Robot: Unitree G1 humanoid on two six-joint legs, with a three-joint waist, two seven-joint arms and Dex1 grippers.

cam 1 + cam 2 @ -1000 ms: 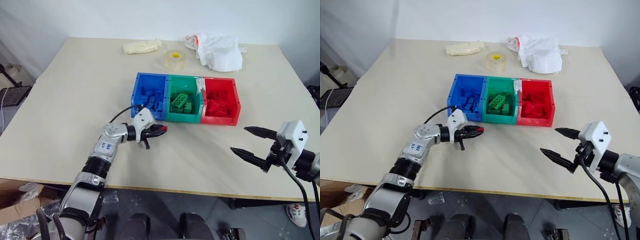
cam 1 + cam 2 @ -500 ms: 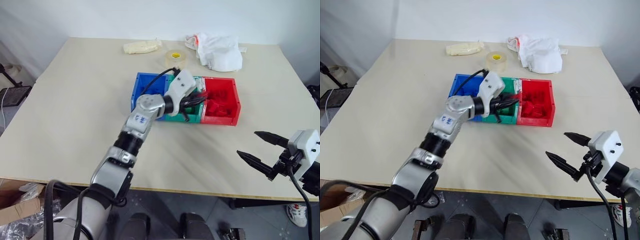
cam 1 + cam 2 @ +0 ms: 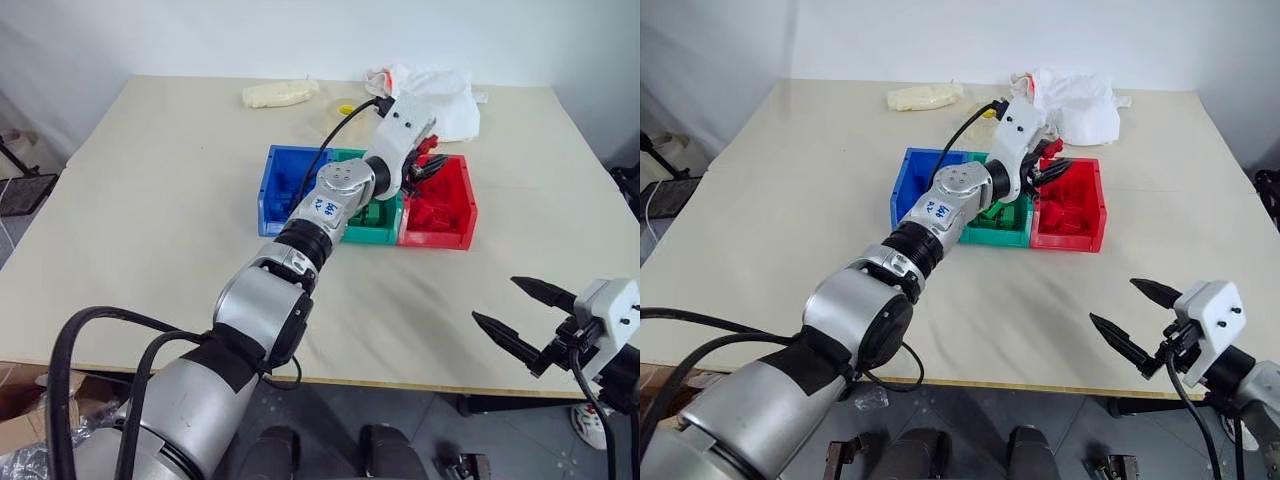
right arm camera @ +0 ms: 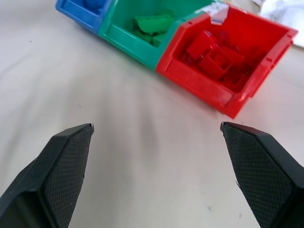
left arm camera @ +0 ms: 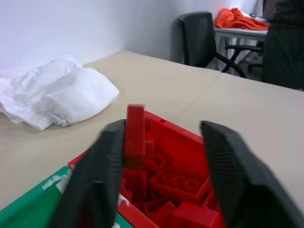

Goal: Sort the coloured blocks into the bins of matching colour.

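Observation:
Blue bin [image 3: 270,195], green bin [image 3: 370,235] and red bin [image 3: 465,215] stand in a row mid-table, each holding blocks of its own colour. My left gripper [image 3: 428,165] hangs over the red bin's back part with its fingers apart. In the left wrist view a red block [image 5: 135,130] stands blurred against one finger [image 5: 102,171], above the pile of red blocks [image 5: 178,183]; the other finger is clear of it. My right gripper [image 3: 497,302] is open and holds nothing, low over the table's front right edge, well short of the bins.
A white crumpled bag [image 3: 440,95] lies behind the red bin, a cream bundle [image 3: 278,93] at the back left. A clear tape roll [image 3: 345,108] is mostly hidden behind my left arm. The table's front edge [image 3: 400,378] runs just under the right gripper.
My left arm swung up and right from in front of the blue bin to above the red bin, then its fingers parted from the red block. The right gripper drew back slightly.

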